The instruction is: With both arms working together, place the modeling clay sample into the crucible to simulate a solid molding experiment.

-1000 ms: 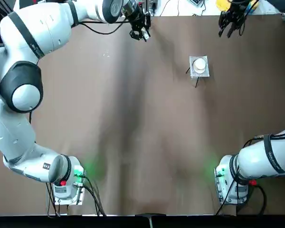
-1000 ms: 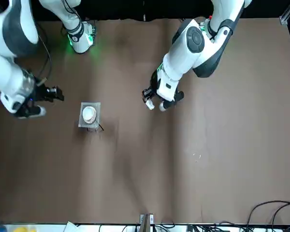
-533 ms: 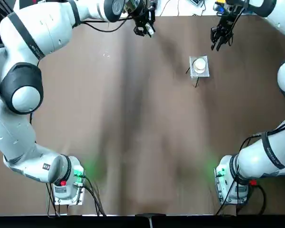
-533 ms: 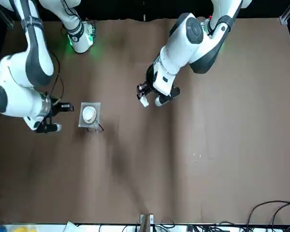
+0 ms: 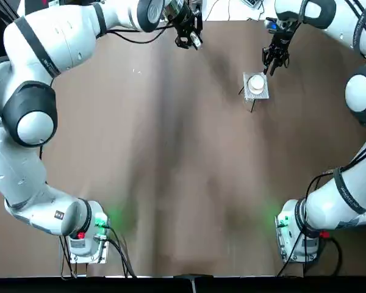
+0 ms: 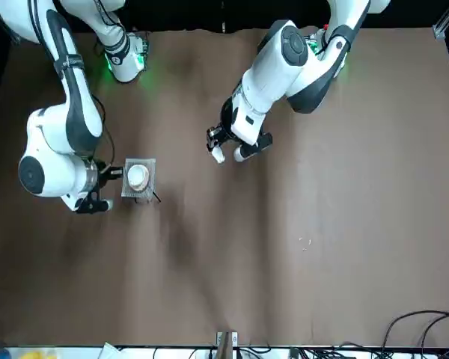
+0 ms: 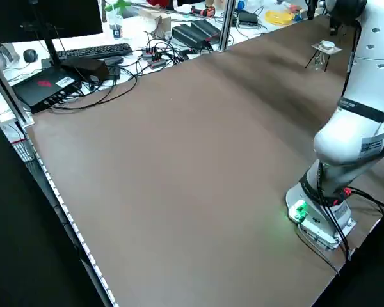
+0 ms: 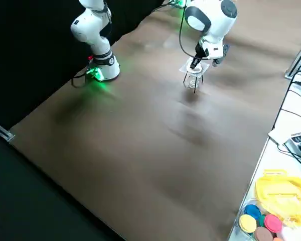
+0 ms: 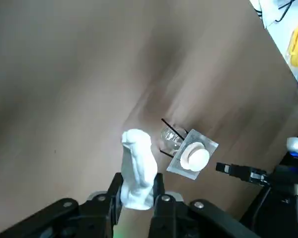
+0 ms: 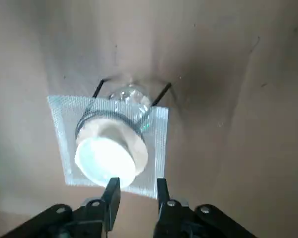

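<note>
In the left wrist view we see the clay (image 9: 138,168) as a smooth, off-white lump, longer than it is wide, with a rounded end and a few shallow creases along its side. It is held upright in that view between the fingers of the left gripper (image 9: 138,176), which pinch it from both sides. We find this gripper near the far edge of the table (image 5: 171,159), to the left of the crucible and well apart from it.

The crucible (image 10: 137,145) is a small, round white cup standing on the grey mesh (image 10: 159,144), which has thin black legs (image 10: 162,94). Its white lid (image 10: 104,159) is on, so we cannot tell what is inside. Under the mesh, between the legs, we see a clear glass vessel (image 10: 130,95); its contents are too unclear to tell.

The right gripper (image 10: 139,180) is near the crucible, by the mesh's far right corner as the top view shows it, its fingers spread with nothing between them. In the right side view, we also see pots (image 8: 261,223) with coloured lids beside a yellow tray (image 8: 283,196).

Compared with one second ago, the right gripper has moved in much closer to the crucible, while the left has shifted slightly towards it. The crucible and mesh have stayed in place.
</note>
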Robot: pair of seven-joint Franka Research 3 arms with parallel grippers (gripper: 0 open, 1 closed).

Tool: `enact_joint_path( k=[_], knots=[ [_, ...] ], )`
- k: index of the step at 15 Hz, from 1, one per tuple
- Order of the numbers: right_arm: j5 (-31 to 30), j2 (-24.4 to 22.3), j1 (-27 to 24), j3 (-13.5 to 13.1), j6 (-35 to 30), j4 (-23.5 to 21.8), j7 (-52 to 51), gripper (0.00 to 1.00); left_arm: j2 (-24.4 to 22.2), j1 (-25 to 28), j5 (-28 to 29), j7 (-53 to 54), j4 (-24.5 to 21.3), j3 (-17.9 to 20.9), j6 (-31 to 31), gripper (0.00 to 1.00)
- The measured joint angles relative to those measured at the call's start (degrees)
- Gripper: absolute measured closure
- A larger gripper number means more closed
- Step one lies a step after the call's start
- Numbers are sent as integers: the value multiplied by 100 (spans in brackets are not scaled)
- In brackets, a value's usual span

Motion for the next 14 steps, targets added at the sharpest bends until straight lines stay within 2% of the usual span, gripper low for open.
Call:
enact_joint_path(
  k=[8, 11, 14],
  knots=[
    [0, 196, 108, 2, 83, -10, 0, 63, 41, -28, 0, -1, 0, -1, 100, 72],
    [1, 229, 151, 2, 90, -46, 2, 69, 45, -28, 0, -2, 0, -1, 110, 72],
    [1, 256, 182, 2, 93, -58, 2, 70, 54, -28, 0, -2, 0, -1, 111, 72]
  ],
)
